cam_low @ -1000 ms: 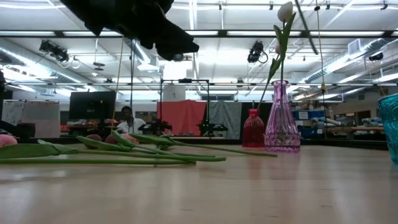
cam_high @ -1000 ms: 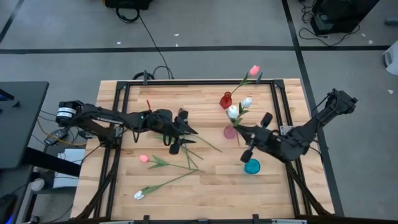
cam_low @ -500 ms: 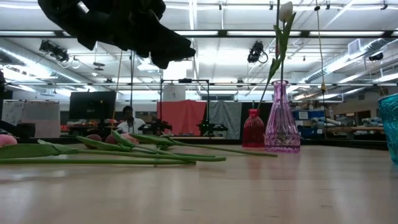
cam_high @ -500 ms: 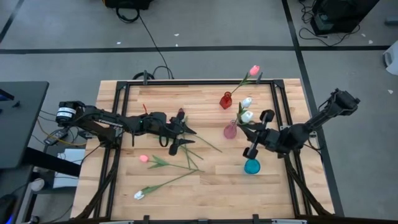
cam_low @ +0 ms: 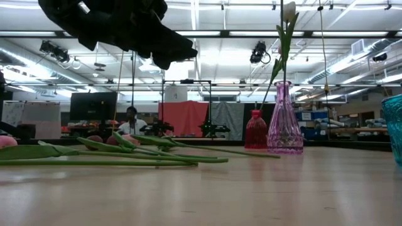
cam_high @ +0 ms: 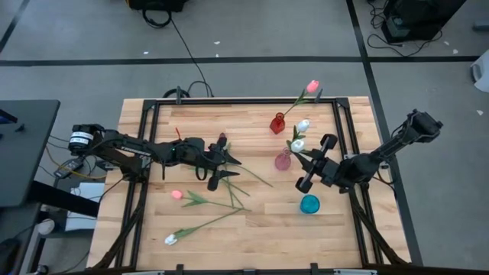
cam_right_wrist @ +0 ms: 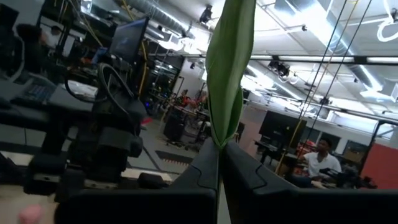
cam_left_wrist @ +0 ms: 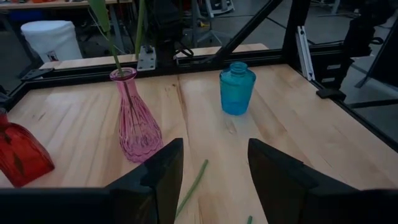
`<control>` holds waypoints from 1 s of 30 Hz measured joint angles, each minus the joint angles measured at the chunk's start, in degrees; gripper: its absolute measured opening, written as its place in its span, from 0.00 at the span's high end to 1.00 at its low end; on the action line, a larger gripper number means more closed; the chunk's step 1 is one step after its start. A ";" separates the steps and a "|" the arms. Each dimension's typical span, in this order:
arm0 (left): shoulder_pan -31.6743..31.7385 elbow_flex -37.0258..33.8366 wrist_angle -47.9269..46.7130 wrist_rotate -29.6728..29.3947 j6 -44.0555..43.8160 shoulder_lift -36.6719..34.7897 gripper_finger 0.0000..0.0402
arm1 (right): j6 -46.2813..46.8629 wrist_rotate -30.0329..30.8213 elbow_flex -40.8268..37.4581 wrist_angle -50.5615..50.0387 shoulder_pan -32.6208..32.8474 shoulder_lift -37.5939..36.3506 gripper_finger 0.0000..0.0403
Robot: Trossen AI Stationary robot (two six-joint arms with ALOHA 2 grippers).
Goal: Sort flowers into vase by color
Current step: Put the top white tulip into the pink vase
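A pink glass vase holds white tulips; their stems rise from its mouth, and a white head shows high above it. My right gripper is just right of the vase, shut on one white tulip. A red vase holds a pink tulip. A blue vase stands empty. Several tulips lie flat on the table, among them a pink one and a white one. My left gripper hangs open above their stems. My right gripper pinches the white tulip's green leaf and stem between its two fingertips. The fingers come level from the table's right side and lie across the stem. The tulip stands nearly upright, and its lower stem goes down toward the pink vase's mouth.
A black frame rail runs around the table top. The three vases stand close together at the right. Loose stems cover the middle left. A person sits in the room far behind the table.
My right gripper has stayed nearly in place and turned, taking the white tulip's head with it. My left gripper has hardly moved, still open.
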 joint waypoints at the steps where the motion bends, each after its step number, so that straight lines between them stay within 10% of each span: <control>1: 0.00 0.00 0.01 -0.02 0.00 0.00 0.54 | 0.29 0.03 0.00 -0.50 -0.38 0.02 0.96; 15: 0.00 0.00 -0.38 -0.42 -0.62 0.04 0.54 | 7.96 3.10 -5.35 -0.53 -4.23 0.04 0.96; 24: 0.72 0.00 -5.85 -0.44 -4.68 0.04 0.54 | 16.53 30.81 -6.84 -1.25 -0.40 0.02 0.81; 30: 1.25 0.00 -6.67 -0.44 -4.63 0.04 0.54 | 16.90 29.79 -6.84 -1.34 4.38 0.04 0.72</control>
